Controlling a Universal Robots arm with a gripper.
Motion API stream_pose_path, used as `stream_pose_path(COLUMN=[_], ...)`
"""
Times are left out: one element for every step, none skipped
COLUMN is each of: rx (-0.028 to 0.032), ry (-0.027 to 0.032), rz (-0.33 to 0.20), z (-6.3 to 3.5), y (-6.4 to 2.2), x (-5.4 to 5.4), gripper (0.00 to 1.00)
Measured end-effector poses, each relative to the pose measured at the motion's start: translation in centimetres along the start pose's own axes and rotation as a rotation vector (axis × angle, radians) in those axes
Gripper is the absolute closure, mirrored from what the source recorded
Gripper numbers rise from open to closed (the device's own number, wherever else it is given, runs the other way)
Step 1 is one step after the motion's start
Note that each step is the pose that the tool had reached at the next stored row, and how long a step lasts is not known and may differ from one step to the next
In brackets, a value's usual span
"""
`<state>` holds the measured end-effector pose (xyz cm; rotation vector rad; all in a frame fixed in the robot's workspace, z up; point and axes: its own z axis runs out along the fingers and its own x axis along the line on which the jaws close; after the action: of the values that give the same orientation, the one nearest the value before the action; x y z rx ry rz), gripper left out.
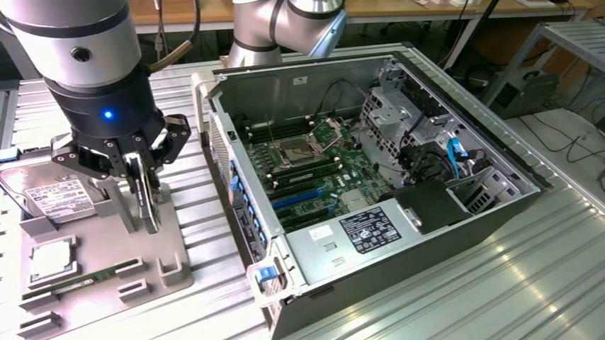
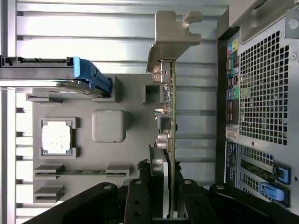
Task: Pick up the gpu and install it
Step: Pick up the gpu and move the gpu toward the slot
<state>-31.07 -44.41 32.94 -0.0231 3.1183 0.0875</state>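
jaws clamp the gpu [image 2: 169, 100] edge-on, a gap from the case wall [image 2: 261, 93].

The gripper [image 1: 142, 170] is down over the grey tray [image 1: 104, 244], its fingers pressed against both sides of the gpu [image 1: 151, 209], which stands upright (seen edge-on). A hard drive [image 1: 57, 193], a processor chip [image 1: 52, 261] and a memory stick [image 1: 81, 282] sit on the same tray. The open computer case [image 1: 283, 88] lies just beside it, on the exterior view's right.
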Motion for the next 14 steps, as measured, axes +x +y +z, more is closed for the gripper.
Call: stream_pose_path(rx=[0.0, 0.0, 0.0, 0.0, 0.0, 0.0001, 0.0, 0.0, 0.0, 0.0001, 0.0001, 0.0, 0.0, 0.0001], ry=[0.0, 0.0001, 0.0001, 0.0001, 0.0, 0.0002, 0.0001, 0.0001, 0.0001, 0.0001, 0.0001, 0.0, 0.0, 0.0002], rz=[0.0, 0.0, 0.0, 0.0, 0.0, 0.0, 0.0, 0.0, 0.0, 0.0, 0.0, 0.0, 0.0, 0.0], z=[-0.14, -0.29, -0.42, -0.6, -0.82, -1.07, -1.3, -1.52, -1.79, -2.0, -2.22, -2.44, -2.66, -2.91], y=[0.01, 0.02, 0.02, 0.03, 0.04, 0.06, 0.07, 0.08, 0.1, 0.11, 0.12, 0.14, 0.15, 0.16], x=[0.0, 0.0, 0.0, 0.0, 0.0, 0.0, 0.0, 0.0, 0.0, 0.0, 0.0, -0.1, -0.1, -0.1], gripper=[0.72, 0.72, 0.72, 0.72, 0.72, 0.72, 0.72, 0.72, 0.72, 0.72, 0.72, 0.72, 0.72, 0.72])
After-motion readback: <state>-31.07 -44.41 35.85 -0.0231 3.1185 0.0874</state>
